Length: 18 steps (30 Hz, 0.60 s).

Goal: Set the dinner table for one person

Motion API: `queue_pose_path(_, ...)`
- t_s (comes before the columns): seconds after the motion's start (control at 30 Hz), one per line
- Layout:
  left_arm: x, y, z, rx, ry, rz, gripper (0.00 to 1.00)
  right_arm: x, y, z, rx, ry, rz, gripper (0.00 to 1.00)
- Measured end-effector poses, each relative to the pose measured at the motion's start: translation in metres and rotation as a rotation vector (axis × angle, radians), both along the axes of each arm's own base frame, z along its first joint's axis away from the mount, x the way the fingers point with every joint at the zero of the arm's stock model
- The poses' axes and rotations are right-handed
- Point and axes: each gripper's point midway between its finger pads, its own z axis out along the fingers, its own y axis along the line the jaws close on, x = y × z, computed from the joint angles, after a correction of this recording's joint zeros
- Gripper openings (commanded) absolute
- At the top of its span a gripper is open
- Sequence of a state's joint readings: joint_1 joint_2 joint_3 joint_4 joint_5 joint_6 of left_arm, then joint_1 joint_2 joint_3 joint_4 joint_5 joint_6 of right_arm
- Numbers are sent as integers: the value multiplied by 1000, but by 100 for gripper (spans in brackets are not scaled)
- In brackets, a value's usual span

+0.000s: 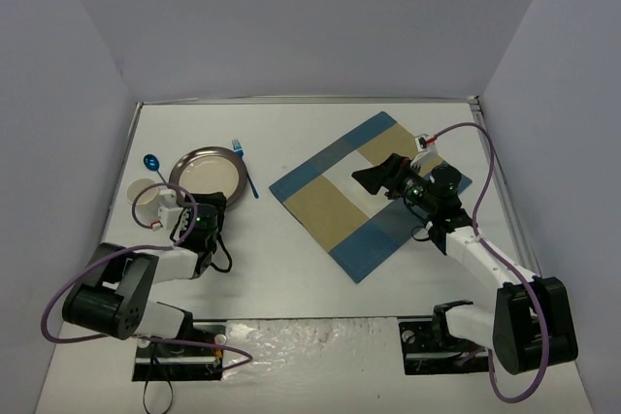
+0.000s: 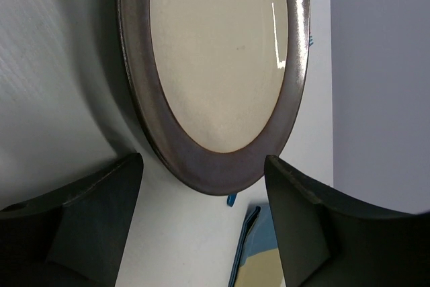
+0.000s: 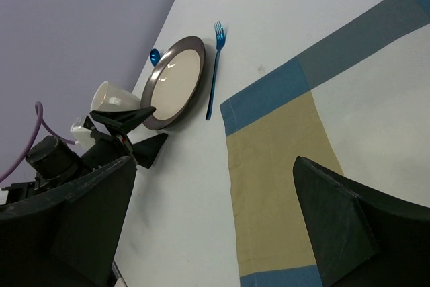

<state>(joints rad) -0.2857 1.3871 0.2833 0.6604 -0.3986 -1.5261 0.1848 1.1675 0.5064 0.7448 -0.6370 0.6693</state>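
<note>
Fetching plate [image 1: 207, 174], by look of it. Left pincer [image 2: 203, 161] fairly wide, empty, flanking plate's near rim. Right pincer [image 3: 215, 161] wide, empty, above placemat [image 1: 330, 208]. White tabletop [image 1: 291, 133] beneath everything, plate at its left. Next, probably: clamp rim, lift level, carry onto placemat.

A brown-rimmed plate [image 1: 206, 174] lies between a blue fork [image 1: 245, 170] and a blue spoon [image 1: 150, 163], with a white cup [image 1: 147, 199] beside it. A checked placemat [image 1: 335, 206] lies well apart.
</note>
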Motion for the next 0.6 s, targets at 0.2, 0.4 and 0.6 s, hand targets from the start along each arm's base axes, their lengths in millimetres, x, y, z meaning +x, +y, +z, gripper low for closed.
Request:
queue_pose_path(0.2, 10, -2, -3, -36, -32, 22, 55, -1, 0, 2, 1, -5, 0, 100)
queue_pose_path(0.4, 10, 0, -5, -44, -30, 37, 44, -1, 0, 3, 1, -8, 0, 100)
queue_pose_path(0.6, 10, 2, -12, -49, -22, 56, 30, -1, 0, 4, -1, -15, 0, 100)
